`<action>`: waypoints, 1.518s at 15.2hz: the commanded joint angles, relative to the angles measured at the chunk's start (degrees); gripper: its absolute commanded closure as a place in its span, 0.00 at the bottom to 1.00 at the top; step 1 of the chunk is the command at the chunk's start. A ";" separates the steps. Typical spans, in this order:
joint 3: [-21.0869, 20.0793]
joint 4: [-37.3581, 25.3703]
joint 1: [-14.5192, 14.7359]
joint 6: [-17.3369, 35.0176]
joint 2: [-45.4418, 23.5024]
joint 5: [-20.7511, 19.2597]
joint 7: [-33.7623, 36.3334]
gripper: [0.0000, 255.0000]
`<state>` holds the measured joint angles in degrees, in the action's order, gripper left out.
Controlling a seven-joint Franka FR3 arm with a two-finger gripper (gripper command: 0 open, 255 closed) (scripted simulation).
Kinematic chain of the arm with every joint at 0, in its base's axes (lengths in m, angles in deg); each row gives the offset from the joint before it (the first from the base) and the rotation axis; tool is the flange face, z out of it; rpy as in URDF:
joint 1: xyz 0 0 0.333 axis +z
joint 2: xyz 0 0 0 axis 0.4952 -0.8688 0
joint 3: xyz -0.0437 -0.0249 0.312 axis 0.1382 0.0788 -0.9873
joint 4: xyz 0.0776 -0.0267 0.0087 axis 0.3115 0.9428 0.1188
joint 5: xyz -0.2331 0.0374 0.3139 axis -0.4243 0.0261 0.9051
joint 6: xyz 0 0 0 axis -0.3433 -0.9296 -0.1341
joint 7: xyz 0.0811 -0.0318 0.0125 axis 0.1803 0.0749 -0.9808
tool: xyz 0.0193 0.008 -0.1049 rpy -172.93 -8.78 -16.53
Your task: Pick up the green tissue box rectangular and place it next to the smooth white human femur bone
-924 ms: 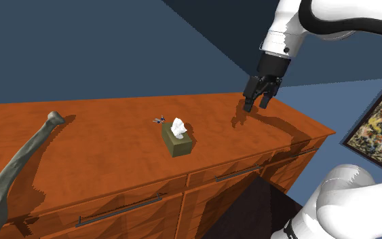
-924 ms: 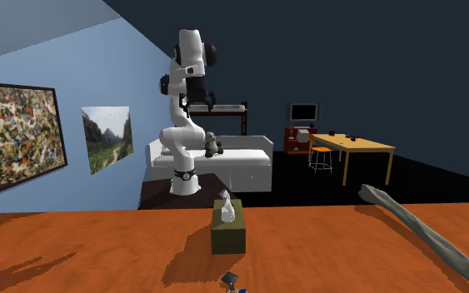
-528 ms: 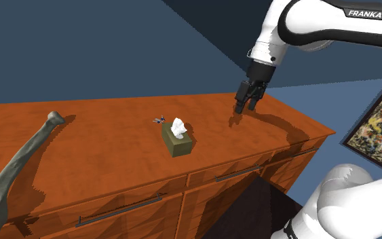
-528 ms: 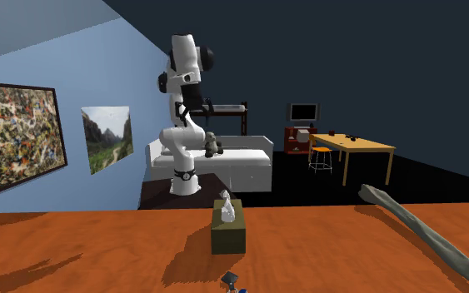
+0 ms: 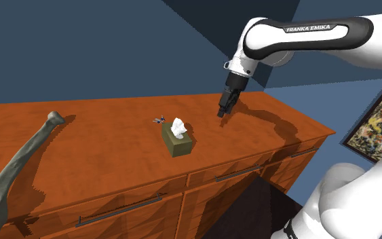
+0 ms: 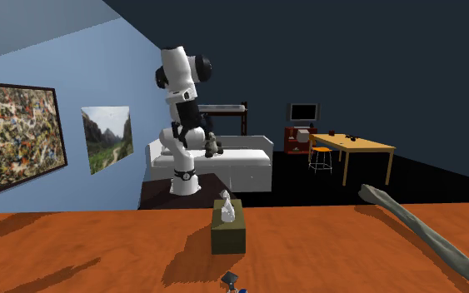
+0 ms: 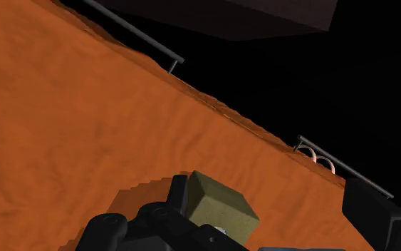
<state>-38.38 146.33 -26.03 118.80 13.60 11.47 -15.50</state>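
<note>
Change since 0.9 s ago: the gripper (image 5: 222, 112) has travelled toward the shoulder view's left, from over the cabinet's far right end to a spot nearer the tissue box. I now see the hand edge-on. Box and bone have not shifted.
Bone (image 5: 20, 166): grey-white and long, lying on the orange-brown cabinet top (image 5: 101, 153) at the shoulder view's left. Its knobbed end is toward the rear wall and its other end runs off the lower left edge.
Small dark object (image 5: 159, 120): just behind the box. I cannot identify it.
Tissue box (image 5: 178, 142): olive green, rectangular, resting mid-top with a white tissue (image 5: 178, 125) standing out of its upper face. It is well apart from the bone.
Gripper position: above the top, to the shoulder view's right of the box, pointing down and touching nothing.
Fingers (image 7: 380, 214): in the wrist view I see the 2 standing apart, clasping nothing. The box (image 7: 220, 210) lies on the wood beyond them.
Painting (image 5: 379, 125): at the shoulder view's right edge, below the arm.
Second exterior view: box (image 6: 227, 229) at centre foreground, bone (image 6: 424, 237) to its right, arm (image 6: 181, 100) behind.
</note>
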 commanded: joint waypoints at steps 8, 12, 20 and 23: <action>4.64 -11.54 2.92 5.15 -21.29 9.31 -22.30 0.00; 4.29 -19.20 2.80 4.63 -31.09 14.00 -30.85 0.00; 2.58 -22.74 2.82 6.96 -38.57 17.53 -36.42 0.00; 2.27 -21.50 3.16 8.70 -39.03 17.98 -36.70 0.00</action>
<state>-36.01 124.58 -22.94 126.98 -25.18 29.30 -52.07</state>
